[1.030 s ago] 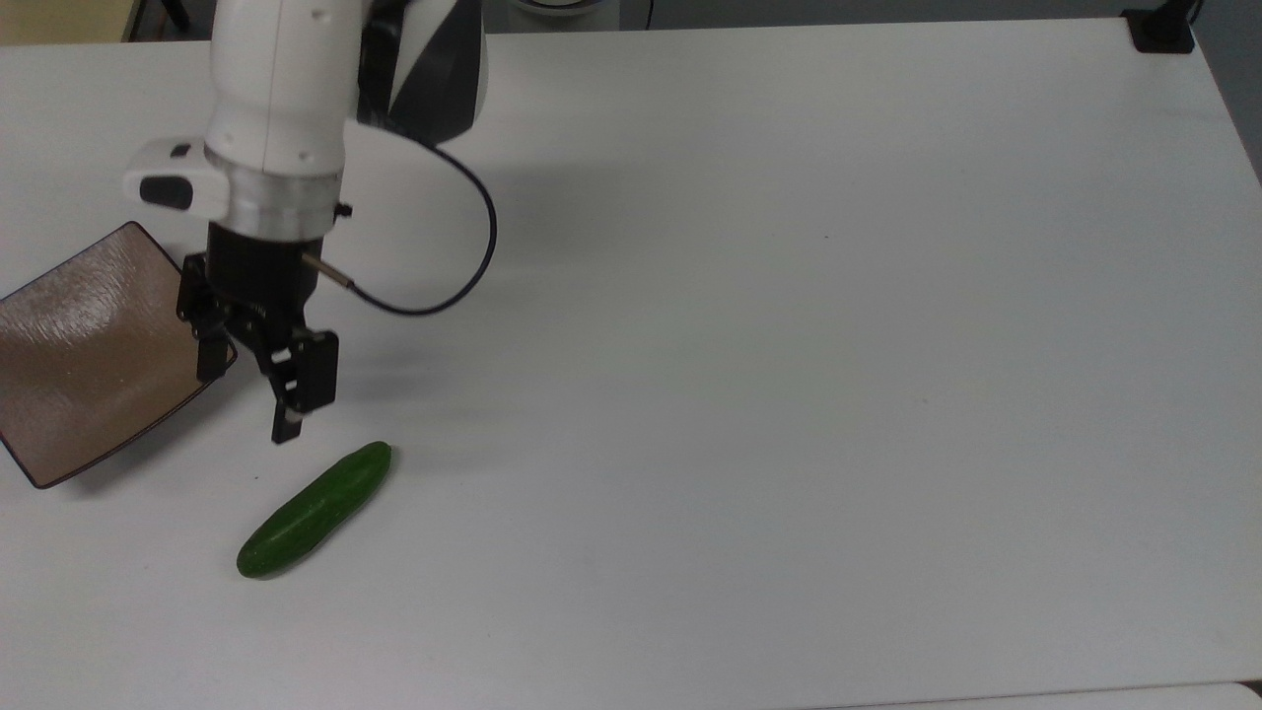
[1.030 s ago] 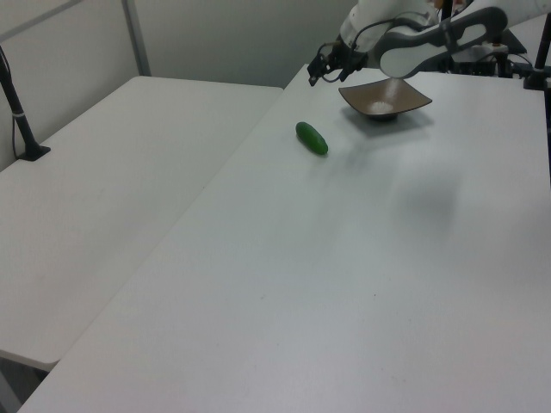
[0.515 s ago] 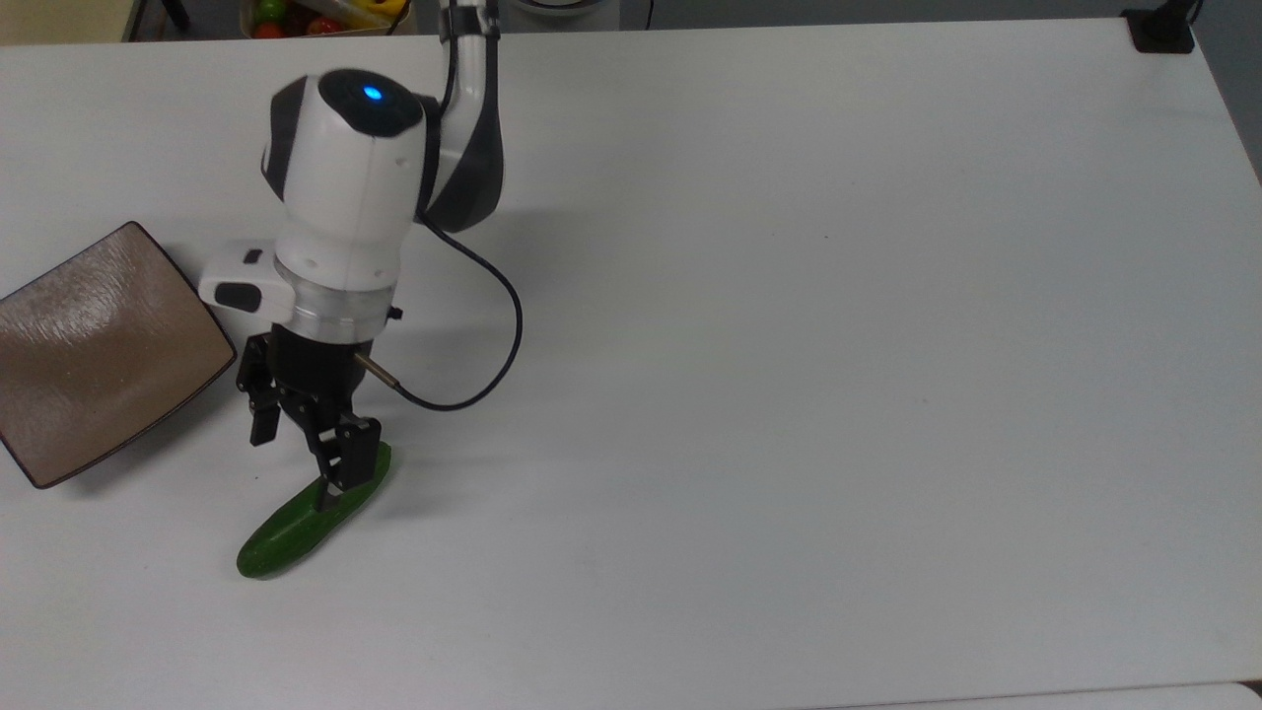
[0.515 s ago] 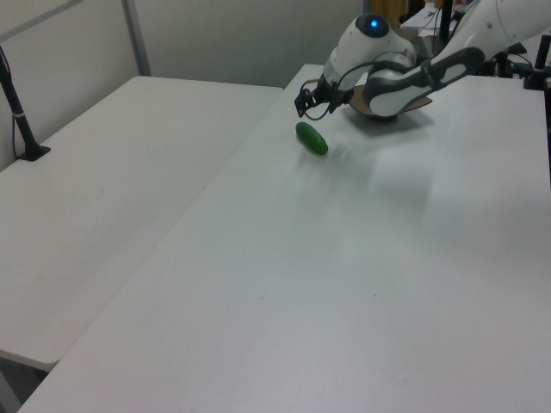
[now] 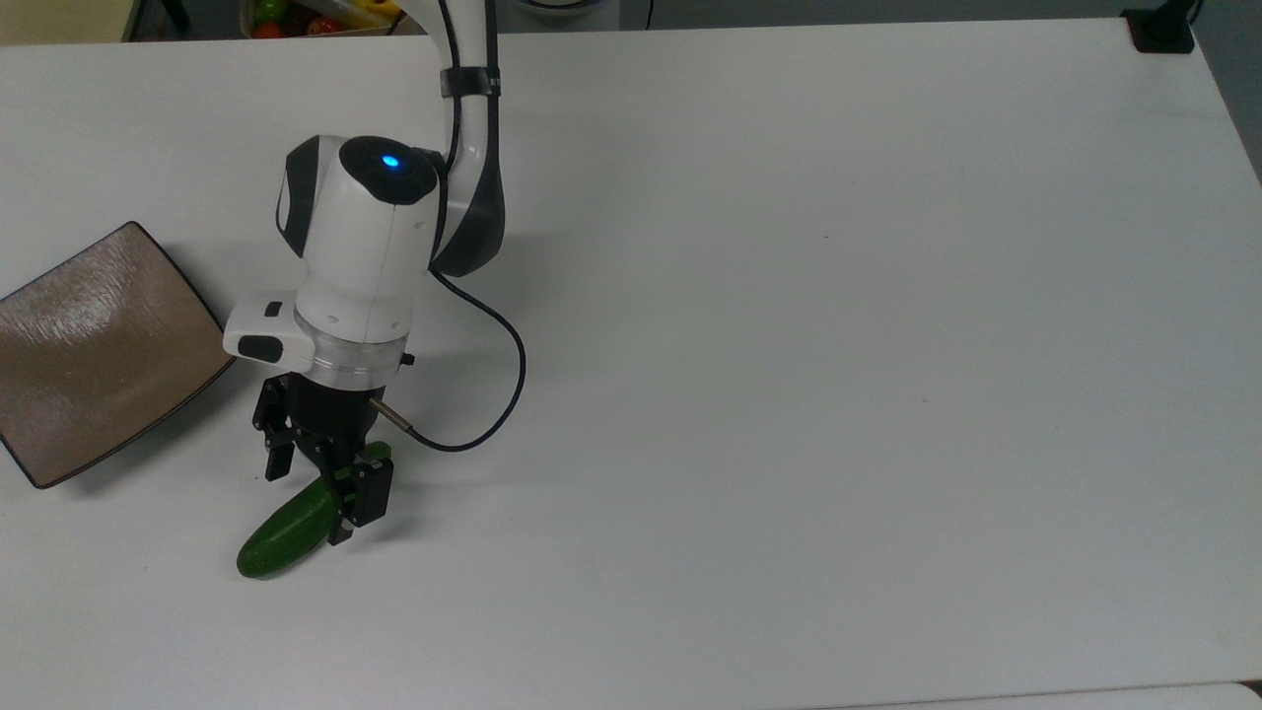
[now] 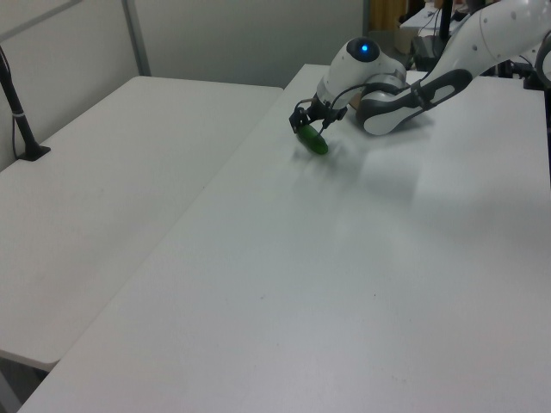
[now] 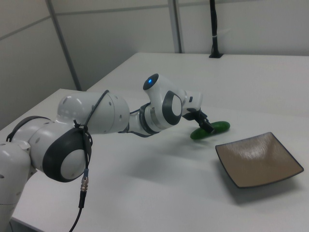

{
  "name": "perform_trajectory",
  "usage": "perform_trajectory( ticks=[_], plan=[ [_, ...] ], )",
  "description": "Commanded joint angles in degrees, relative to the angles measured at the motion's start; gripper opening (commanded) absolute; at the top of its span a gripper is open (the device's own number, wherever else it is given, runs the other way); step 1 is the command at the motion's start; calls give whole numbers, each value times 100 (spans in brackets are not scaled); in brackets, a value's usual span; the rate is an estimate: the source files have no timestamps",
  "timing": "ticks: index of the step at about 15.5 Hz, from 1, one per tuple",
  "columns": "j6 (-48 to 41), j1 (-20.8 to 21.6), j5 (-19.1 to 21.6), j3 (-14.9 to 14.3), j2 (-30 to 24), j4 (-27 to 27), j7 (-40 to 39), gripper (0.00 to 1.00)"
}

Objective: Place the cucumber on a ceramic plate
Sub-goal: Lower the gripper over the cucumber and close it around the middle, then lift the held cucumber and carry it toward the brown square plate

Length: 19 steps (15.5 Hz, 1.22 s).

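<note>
Nearest you in the top view, the short, plump, dark green cucumber (image 5: 286, 532) lies flat on the white surface (image 5: 789, 394), with the black claw (image 5: 315, 483) lowered over its far half, fingers apart on either side and not yet clamped. Beyond it, towards the top view's left, the square glossy brown ceramic plate (image 5: 89, 355) sits bare, so gripping, lifting and placing all remain.

Light is even and bright from above. The white worktop (image 5: 838, 345) shows soft grey shadows under the arm and beside the ceramic plate (image 5: 89, 365), whose glossy surface carries pale glare. Far edges look slightly soft.
</note>
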Motion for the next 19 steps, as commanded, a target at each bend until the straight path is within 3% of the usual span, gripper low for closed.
perform_trajectory(
  ticks=[1, 2, 3, 4, 5, 6, 7, 15, 19],
  plan=[
    [76, -12, -282, 91, 188, 152, 166, 100],
    [76, -12, -317, 92, 197, 152, 184, 96],
    [68, -4, -370, 92, 197, 152, 245, 67],
    [68, -3, -414, 92, 197, 152, 315, 47],
    [68, -3, -432, 92, 197, 152, 368, 35],
    [68, -3, -441, 92, 197, 152, 377, 33],
    [59, -12, -441, 92, 197, 152, 378, 24],
    [41, -74, -432, 109, 127, 143, 360, 21],
    [-90, -188, -380, 162, -434, -119, 159, 21]
  ],
)
